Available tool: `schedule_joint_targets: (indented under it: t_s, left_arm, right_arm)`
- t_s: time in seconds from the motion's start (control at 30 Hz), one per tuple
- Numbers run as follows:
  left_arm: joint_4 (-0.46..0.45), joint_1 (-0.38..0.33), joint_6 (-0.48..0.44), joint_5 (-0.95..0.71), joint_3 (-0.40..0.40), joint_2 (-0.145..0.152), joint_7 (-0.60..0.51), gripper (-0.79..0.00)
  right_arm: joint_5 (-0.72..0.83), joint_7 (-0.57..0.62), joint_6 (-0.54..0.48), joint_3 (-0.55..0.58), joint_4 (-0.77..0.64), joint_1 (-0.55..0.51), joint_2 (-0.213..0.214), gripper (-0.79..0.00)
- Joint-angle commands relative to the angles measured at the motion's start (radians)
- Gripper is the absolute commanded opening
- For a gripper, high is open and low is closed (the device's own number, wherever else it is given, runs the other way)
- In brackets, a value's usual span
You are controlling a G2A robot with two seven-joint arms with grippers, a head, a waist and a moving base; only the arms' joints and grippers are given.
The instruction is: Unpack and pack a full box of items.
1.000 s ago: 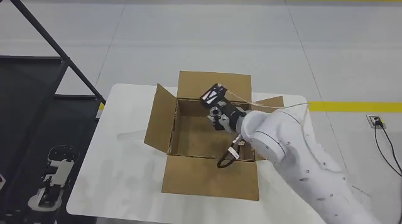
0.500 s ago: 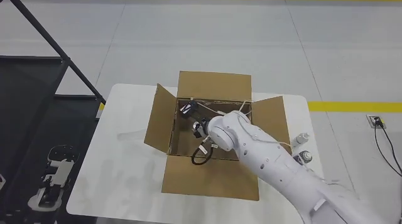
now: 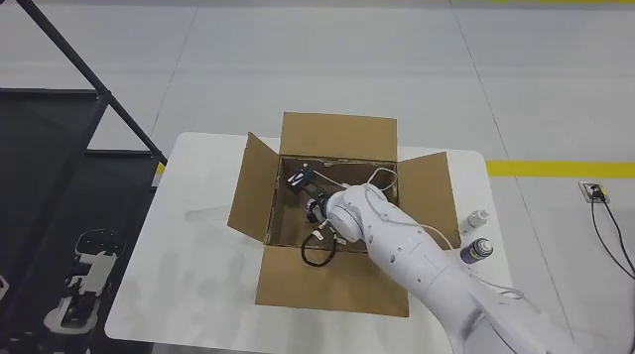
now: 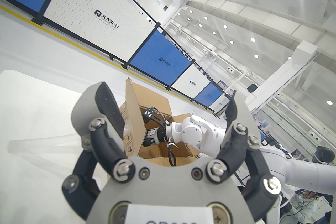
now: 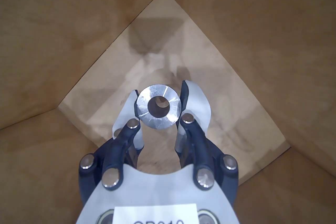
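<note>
Open box [image 3: 337, 136] of matt brown cardboard, flaps splayed, at the centre of the white, round-cornered desk [image 3: 198, 255]. The right tool [image 5: 159, 102], inside the box toward its far left corner, pinches a bright machined metal cylinder [image 5: 147, 110] by its sides. The cylinder's bored, chamfered end faces the wrist, and its long axis apparently runs toward the box floor. The left tool [image 4: 170, 96] is spread wide.

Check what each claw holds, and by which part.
Right claw grips a round metal piece by its outer sides, inside the box. Left claw: open, empty.
</note>
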Motion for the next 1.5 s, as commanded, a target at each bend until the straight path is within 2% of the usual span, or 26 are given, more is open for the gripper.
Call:
schedule_joint_targets:
  t_s: [0.0,0.07,0.27,0.4,0.53,0.7,0.93,1.0,1.07,1.17,1.33,1.47]
  left_arm:
    - [0.000,0.000,0.000,0.000,0.000,0.000,0.000,0.000]
    - [0.000,0.000,0.000,0.000,0.000,0.000,0.000,0.000]
    - [0.000,0.000,0.000,0.000,0.000,0.000,0.000,0.000]
    - [0.000,0.000,0.000,0.000,0.000,0.000,0.000,0.000]
    - [0.000,0.000,0.000,0.000,0.000,0.000,0.000,0.000]
    - [0.000,0.000,0.000,0.000,0.000,0.000,0.000,0.000]
    - [0.000,0.000,0.000,0.000,0.000,0.000,0.000,0.000]
    - [0.000,0.000,0.000,0.000,0.000,0.000,0.000,0.000]
    - [0.000,0.000,0.000,0.000,0.000,0.000,0.000,0.000]
    - [0.000,0.000,0.000,0.000,0.000,0.000,0.000,0.000]
    - [0.000,0.000,0.000,0.000,0.000,0.000,0.000,0.000]
    - [0.000,0.000,0.000,0.000,0.000,0.000,0.000,0.000]
  right_arm:
    - [0.000,0.003,-0.016,0.001,0.020,0.002,-0.009,-0.465]
    - [-0.005,0.004,-0.029,0.002,0.036,0.006,-0.016,-0.425]
    - [-0.023,-0.018,-0.040,0.019,0.053,0.009,-0.022,-0.413]
    - [-0.048,-0.044,-0.026,0.042,0.017,0.001,-0.007,-0.416]
    - [-0.093,-0.050,-0.008,0.086,-0.088,-0.024,0.035,-0.419]
    - [-0.178,0.006,0.016,0.182,-0.327,-0.108,0.119,-0.413]
    - [-0.400,0.199,0.030,0.454,-0.926,-0.424,0.274,-0.397]
    - [-0.454,0.234,0.031,0.548,-1.078,-0.530,0.306,-0.225]
    - [-0.496,0.255,0.030,0.650,-1.206,-0.637,0.332,-0.151]
    - [-0.527,0.257,0.032,0.817,-1.373,-0.803,0.363,0.000]
    - [-0.486,0.196,0.040,1.105,-1.559,-1.090,0.392,0.000]
    - [-0.396,0.092,0.038,1.298,-1.597,-1.287,0.398,0.000]
